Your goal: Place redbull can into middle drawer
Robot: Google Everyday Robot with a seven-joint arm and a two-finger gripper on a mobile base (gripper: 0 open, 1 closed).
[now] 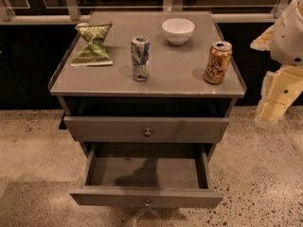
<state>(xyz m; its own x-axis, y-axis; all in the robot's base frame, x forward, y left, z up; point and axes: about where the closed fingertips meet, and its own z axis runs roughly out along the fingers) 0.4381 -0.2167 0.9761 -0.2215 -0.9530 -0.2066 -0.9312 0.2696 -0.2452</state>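
A grey desk point(180, 74) with a raised lip stands on speckled stone floor point(265, 174). The redbull can point(140, 58), slim, tall, silver and blue metal with a silver top, stands upright near the middle of the desk, toward its front edge. The middle drawer point(118, 170), wide, shallow and matte grey, is pulled open below, its inside bare and partly in shadow. Above it, the upper drawer point(104, 128) is closed and has a small round metal knob point(147, 132). The end effector point(277, 98), a cream, blocky part under a rounded white arm point(289, 30), hangs off the desk's right side, well apart from the redbull can. It has hold of nothing; it is fully open. The main risk looks like the reach across: a wider gold can point(218, 62) stands near the right front corner, between the end effector and the redbull can, so a low sweep could topple it. The redbull can is narrow and smooth, so an off-centre or high grip may tip it or let it slip. A glossy white bowl point(178, 30) sits behind it and a crinkled green chip bag point(92, 46) lies to its left, both apart from it. Lowering it, the closed upper drawer's front overhangs the back of the opening, so the redbull can may strike that front or the desk's edge, or fall over once released in so shallow a tray.
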